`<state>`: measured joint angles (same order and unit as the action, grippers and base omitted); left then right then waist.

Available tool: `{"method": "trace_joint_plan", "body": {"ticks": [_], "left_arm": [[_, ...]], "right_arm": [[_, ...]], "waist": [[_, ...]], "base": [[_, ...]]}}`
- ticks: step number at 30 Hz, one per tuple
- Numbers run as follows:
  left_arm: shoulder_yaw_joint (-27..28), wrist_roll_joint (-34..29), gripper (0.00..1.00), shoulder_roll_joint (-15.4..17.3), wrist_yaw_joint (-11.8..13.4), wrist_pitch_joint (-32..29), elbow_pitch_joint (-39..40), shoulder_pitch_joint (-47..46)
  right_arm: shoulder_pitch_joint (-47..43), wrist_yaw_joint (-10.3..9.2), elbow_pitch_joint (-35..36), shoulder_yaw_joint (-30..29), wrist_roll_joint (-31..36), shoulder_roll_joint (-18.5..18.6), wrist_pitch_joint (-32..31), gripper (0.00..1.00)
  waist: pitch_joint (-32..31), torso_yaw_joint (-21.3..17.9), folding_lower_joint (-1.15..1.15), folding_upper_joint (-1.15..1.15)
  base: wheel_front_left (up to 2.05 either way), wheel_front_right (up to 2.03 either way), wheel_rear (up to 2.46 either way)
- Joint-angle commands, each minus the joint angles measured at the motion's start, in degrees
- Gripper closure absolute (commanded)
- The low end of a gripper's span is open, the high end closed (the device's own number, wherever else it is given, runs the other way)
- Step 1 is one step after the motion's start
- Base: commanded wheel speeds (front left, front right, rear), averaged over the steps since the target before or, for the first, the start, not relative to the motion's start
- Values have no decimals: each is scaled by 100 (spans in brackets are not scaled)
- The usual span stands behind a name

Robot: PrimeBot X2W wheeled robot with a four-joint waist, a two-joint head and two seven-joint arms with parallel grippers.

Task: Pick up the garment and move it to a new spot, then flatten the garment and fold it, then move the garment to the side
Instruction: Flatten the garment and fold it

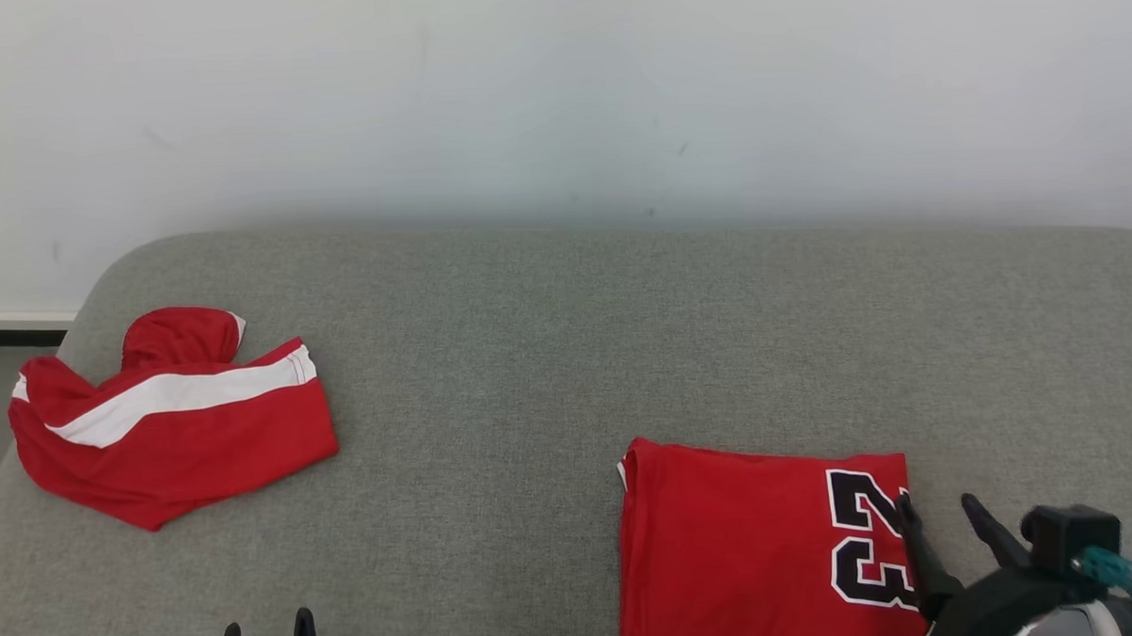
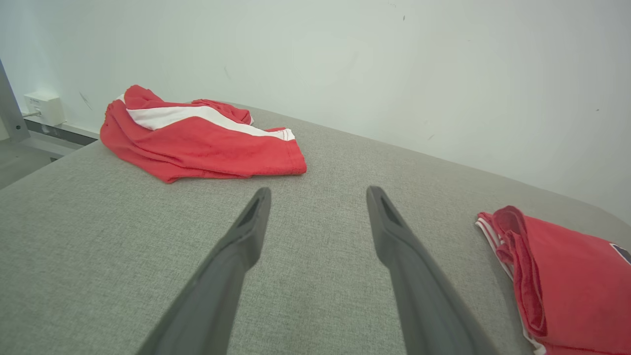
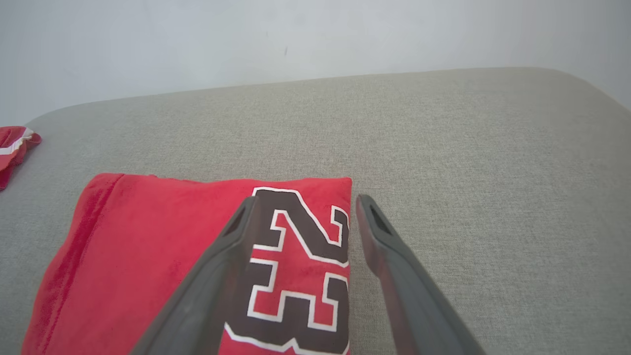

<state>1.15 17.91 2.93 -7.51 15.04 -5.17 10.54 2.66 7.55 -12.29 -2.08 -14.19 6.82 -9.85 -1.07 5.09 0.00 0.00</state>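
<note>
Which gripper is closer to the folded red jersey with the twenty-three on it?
Right. The right gripper hangs at the right edge of the folded red jersey, jaws open astride that edge. The left gripper is well off to the jersey's left, above bare grey cushion.

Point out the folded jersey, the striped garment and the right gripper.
Jersey (image 1: pixel 724 538), head view, plain red front.
Striped garment (image 1: pixel 173 393), head view, white stripe.
Right gripper (image 1: pixel 936 503), head view, between its fingertips.

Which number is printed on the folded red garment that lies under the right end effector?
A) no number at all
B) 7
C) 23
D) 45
C: the folded red garment carries a dark, white-outlined 23, seen in the right wrist view beneath the open right end effector.
</note>
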Motion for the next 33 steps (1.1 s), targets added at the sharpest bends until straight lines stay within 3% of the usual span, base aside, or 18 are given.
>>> {"method": "trace_joint_plan", "body": {"ticks": [1,8,16,33], "left_arm": [[23,53,0,-7,4,17,-10,70],[129,11,0,-8,4,17,0,131],[205,-254,0,-8,4,17,-76,214],[372,-422,0,-8,4,17,-477,7]], "right_arm": [[-91,-15,36,-33,88,-40,149,0],[-418,-15,-30,-307,448,-201,1388,0],[-629,-15,-320,5,473,-81,2222,0],[-558,-15,-674,472,240,21,2463,0]], "waist": [[-24,-28,0,0],[-126,-192,0,0],[-303,-477,0,0],[-441,-772,0,0]], "base": [[0,0,0],[0,0,0],[0,0,0],[0,0,0]]}}
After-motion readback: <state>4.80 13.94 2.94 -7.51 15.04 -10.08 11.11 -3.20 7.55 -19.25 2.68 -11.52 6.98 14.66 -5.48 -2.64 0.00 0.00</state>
